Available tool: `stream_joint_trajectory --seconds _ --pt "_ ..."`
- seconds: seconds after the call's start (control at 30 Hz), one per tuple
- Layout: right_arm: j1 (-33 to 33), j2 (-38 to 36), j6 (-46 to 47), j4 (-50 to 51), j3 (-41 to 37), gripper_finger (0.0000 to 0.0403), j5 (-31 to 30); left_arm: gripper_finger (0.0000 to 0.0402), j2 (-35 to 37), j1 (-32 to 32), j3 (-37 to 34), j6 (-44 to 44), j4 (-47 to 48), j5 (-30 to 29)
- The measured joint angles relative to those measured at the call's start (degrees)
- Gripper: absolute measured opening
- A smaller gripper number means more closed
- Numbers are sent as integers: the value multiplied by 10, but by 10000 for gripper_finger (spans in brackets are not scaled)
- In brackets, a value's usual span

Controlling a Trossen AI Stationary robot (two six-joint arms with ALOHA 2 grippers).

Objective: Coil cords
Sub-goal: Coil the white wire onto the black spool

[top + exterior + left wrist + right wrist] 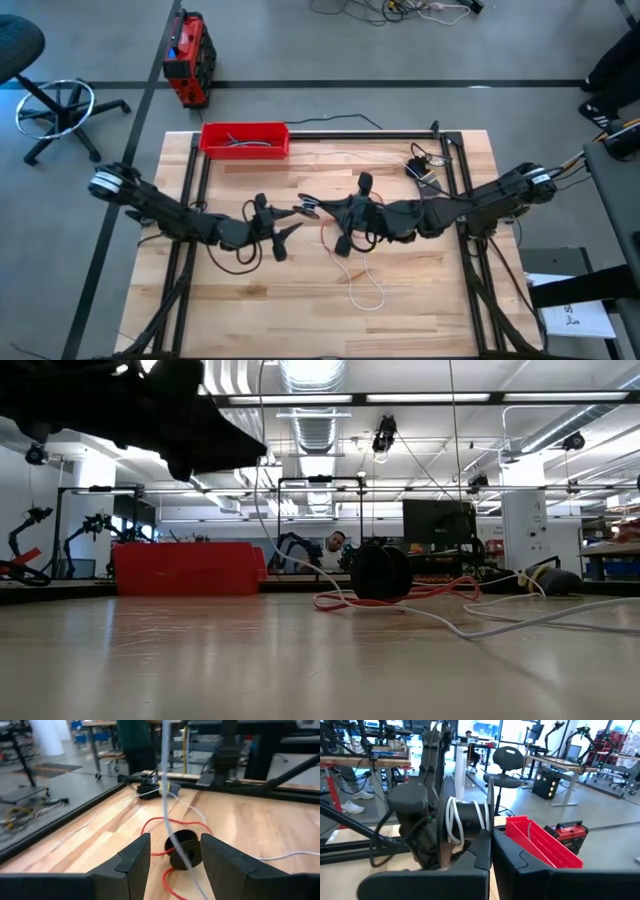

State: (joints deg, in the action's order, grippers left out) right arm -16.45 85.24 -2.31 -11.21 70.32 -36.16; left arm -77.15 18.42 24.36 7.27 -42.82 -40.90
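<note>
1. Cords: white cord (365, 290) is laid across the table (250, 310), well clear of the red tray (245, 128) on the side away from the table's tray edge, ending in a loose loop.
2. Part of the white cord is wound in several turns on a spool (470, 815), which is held above the table, out from the red tray's front.
3. Red cord (155, 822) is looped on the wood near the spool, farther from the red tray than the spool; its black disc (182, 851) is seen upright on the table with the red loop around it.
4. Right gripper (491, 851): fingers are clamped together on the spool's flange, spool axis roughly level.
5. Left gripper (175, 840): fingers are spread wide, nothing pinched. A taut run of white cord is seen passing between them; contact with either finger cannot be told.
6. Left gripper is positioned just beside the spool, on the side nearer the red tray's left end.
7. In the low view, black disc and red cord are seen to the right of the red tray, white cord trailing farther right.
</note>
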Motion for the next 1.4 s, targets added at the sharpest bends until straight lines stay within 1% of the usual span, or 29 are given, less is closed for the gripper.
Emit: stream_joint_trajectory --seconds 0.13,0.2,0.27,0.37,0.4,0.43,0.53,0.67,0.77,0.87,0.93,1.07,1.13,1.23,1.4 --pt "0 0 -3 -1 0 0 1 153 -31 -11 14 22 3 -6" --pt "0 0 -3 -1 0 0 0 134 -41 -11 20 28 7 -6" --pt "0 0 -3 0 0 0 0 104 -50 -11 29 34 8 -6" --pt "2 0 -3 -1 0 0 -13 34 -58 -11 39 51 10 -6" --pt "2 0 -3 -1 0 0 -25 18 -62 -11 43 60 9 -5" --pt "5 0 -3 -1 0 0 -36 11 -65 -11 46 70 13 -4" --pt "19 14 8 -19 1 0 -45 8 -82 -11 73 93 48 0" --pt "41 49 16 -52 1 0 -46 2 -108 -17 131 119 132 31" --pt "55 81 17 -75 6 0 -48 1 -129 -17 181 122 203 35" --pt "65 106 14 -58 9 0 -50 1 -142 -17 225 120 269 40" --pt "69 113 22 -19 10 0 -50 0 -145 -15 248 110 302 43" --pt "71 115 54 64 14 0 -35 0 -134 -11 262 87 330 48" --pt "71 113 68 101 13 0 -21 0 -122 -11 262 80 334 65" --pt "72 110 86 126 13 0 3 0 -108 -10 262 72 332 94" --pt "72 112 100 129 13 0 14 0 -99 -11 262 70 328 104"
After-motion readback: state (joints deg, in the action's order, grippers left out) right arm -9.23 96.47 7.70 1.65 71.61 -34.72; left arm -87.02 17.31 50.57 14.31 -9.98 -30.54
